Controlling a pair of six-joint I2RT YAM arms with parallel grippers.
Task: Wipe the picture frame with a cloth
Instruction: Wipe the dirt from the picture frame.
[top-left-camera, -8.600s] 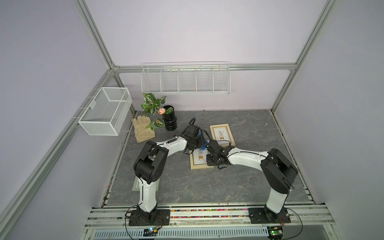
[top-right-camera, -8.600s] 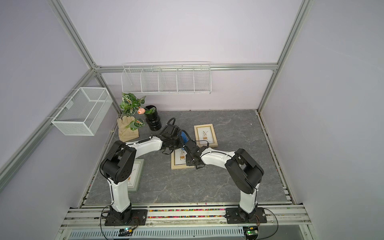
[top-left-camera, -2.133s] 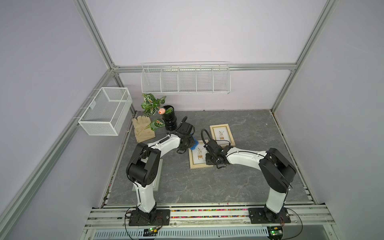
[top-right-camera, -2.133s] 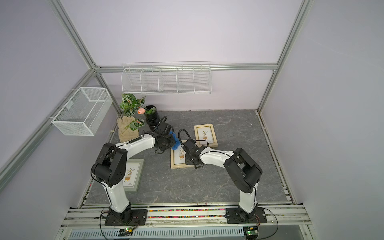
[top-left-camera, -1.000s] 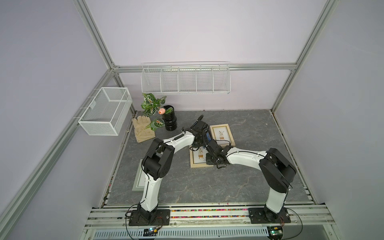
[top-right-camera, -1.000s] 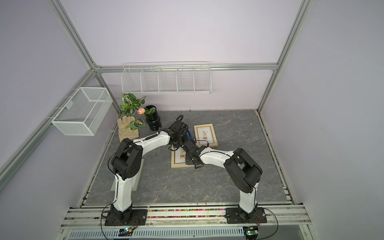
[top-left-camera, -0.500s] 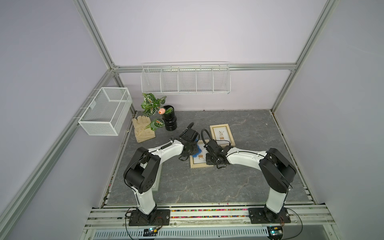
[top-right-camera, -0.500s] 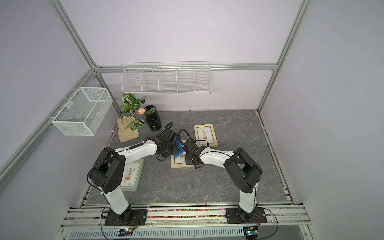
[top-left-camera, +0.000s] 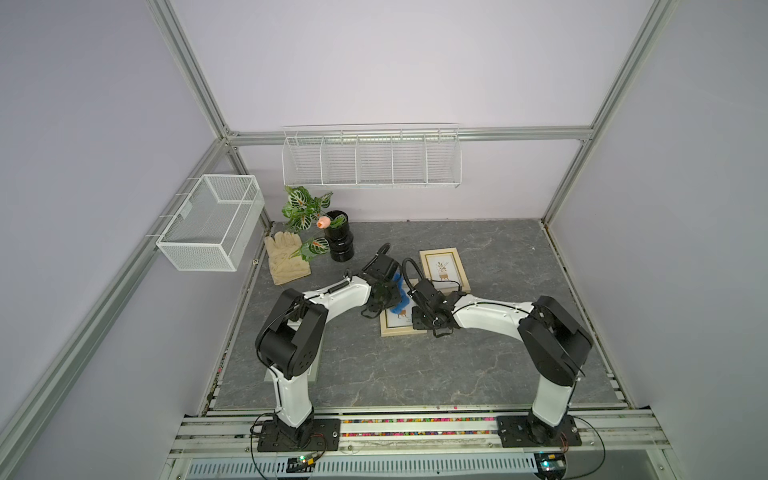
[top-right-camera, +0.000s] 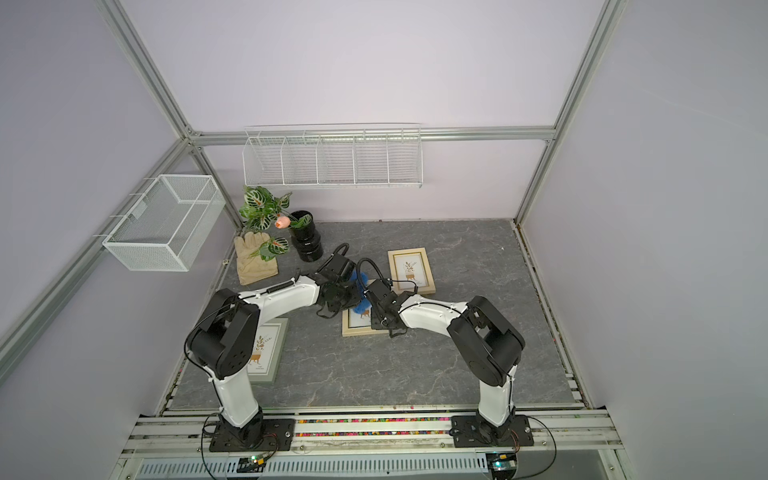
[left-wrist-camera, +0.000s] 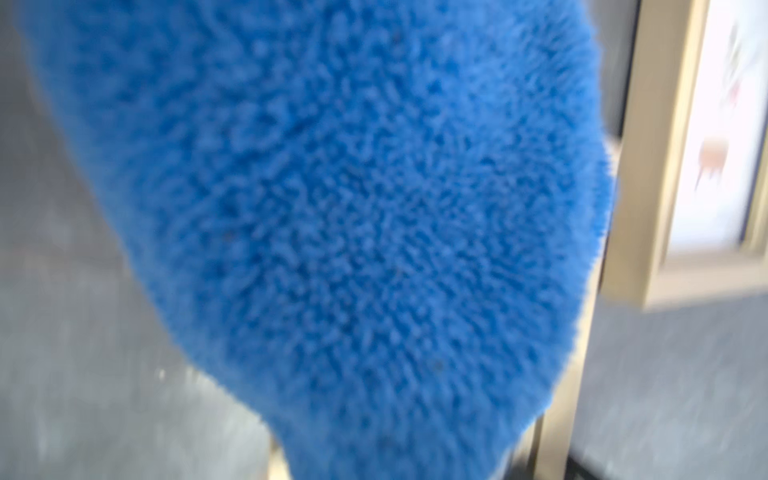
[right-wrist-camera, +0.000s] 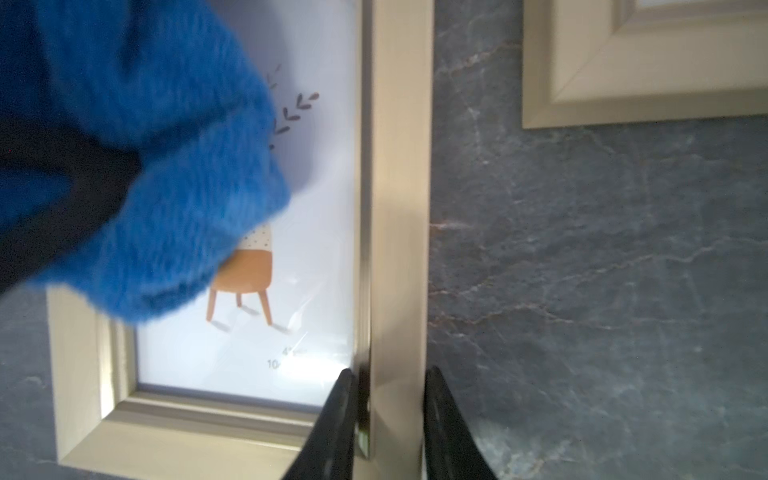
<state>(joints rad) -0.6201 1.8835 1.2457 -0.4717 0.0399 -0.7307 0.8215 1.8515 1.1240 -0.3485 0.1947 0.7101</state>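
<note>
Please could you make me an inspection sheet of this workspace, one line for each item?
Surface: grey marbled table; nothing spilled seen.
Job's things: cloth rests on the glass of the picture frame, which lies flat.
Clutter: beige glove, black vase with plant, second frame, third frame.
Hands: left hand shut on the cloth; right hand pinches the picture frame's side rail.
Cables: left cable loop, right cable loop, both above the wrists.
Surroundings: wire basket, side wall; wire shelf, back wall.

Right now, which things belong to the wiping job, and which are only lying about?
In the job: plush royal-blue microfibre cloth, held by left gripper; beige picture frame under it, side rail clamped by right gripper.
Lying about: second beige frame; grey-green frame; beige work glove; black plant pot; white wire rack; white mesh basket.
</note>
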